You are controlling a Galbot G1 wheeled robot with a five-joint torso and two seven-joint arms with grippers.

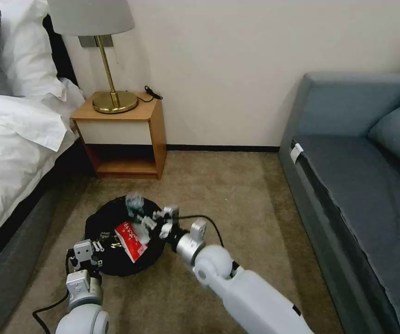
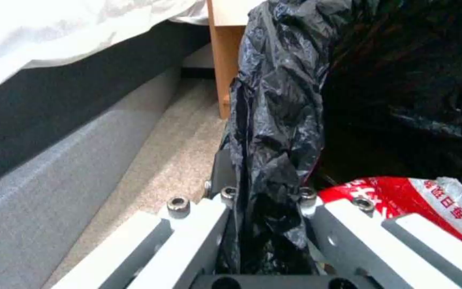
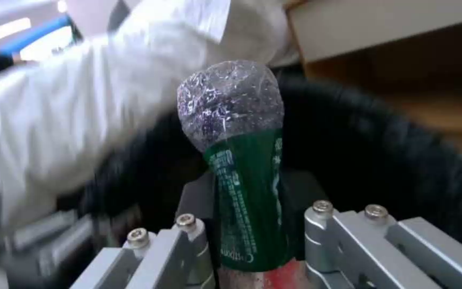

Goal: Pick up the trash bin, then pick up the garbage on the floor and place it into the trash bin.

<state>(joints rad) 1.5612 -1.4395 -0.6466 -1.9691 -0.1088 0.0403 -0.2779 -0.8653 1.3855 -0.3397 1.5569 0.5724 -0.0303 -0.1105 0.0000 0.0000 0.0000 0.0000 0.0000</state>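
The trash bin, lined with a wrinkly black bag, hangs just above the carpet in front of the nightstand. My left gripper is shut on its left rim, pinching the bag's edge. A red-and-white wrapper lies inside the bin, and it is also seen in the left wrist view. My right gripper reaches over the bin from the right and is opening around the clear bottle with a green label. In the right wrist view the bottle stands between the fingers, over the bin's dark opening.
A wooden nightstand with a brass lamp stands against the wall behind the bin. The bed runs along the left and a grey-blue sofa along the right. Bare carpet lies between them.
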